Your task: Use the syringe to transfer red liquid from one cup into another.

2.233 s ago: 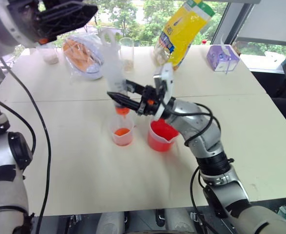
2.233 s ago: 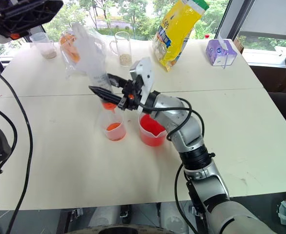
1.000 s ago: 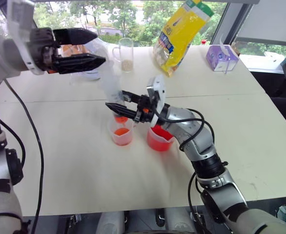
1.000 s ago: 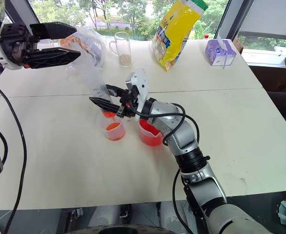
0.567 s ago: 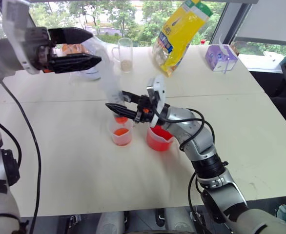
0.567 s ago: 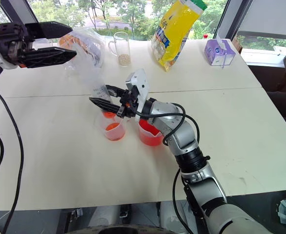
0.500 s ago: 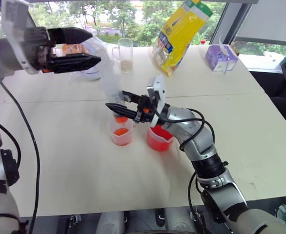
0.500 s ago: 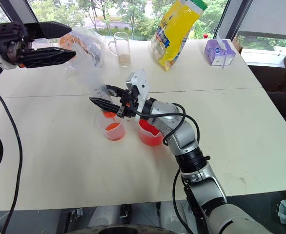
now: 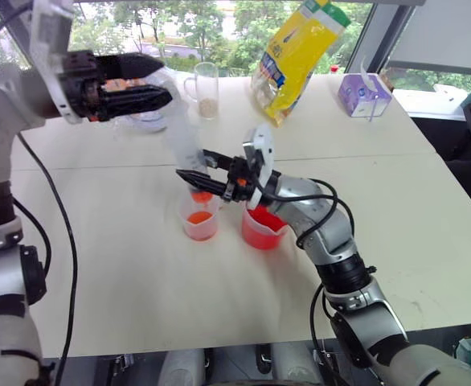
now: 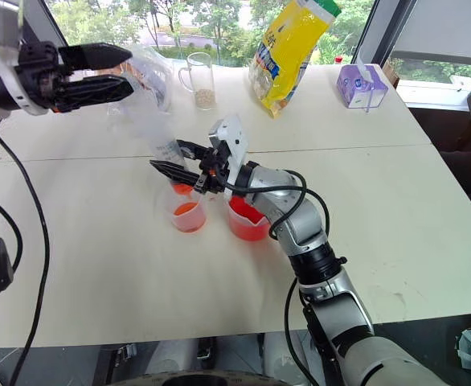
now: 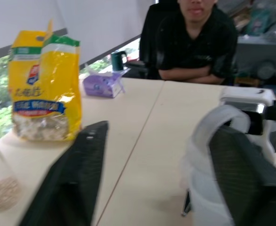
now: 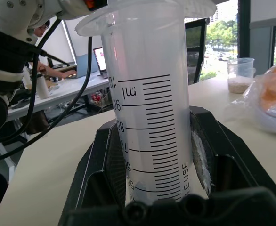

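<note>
Left gripper (image 9: 161, 91) is still open beside the syringe's (image 12: 152, 136) plunger top, contact unclear; right gripper (image 9: 189, 166) stays clamped on its barrel, reaching level above the small cup (image 9: 200, 224).

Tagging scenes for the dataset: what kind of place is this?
Probably an office or lab meeting room. Large white tables stand pushed together by windows with trees outside, a person sits on an office chair at the far side, and a yellow snack bag and tissue box share the table.
</note>
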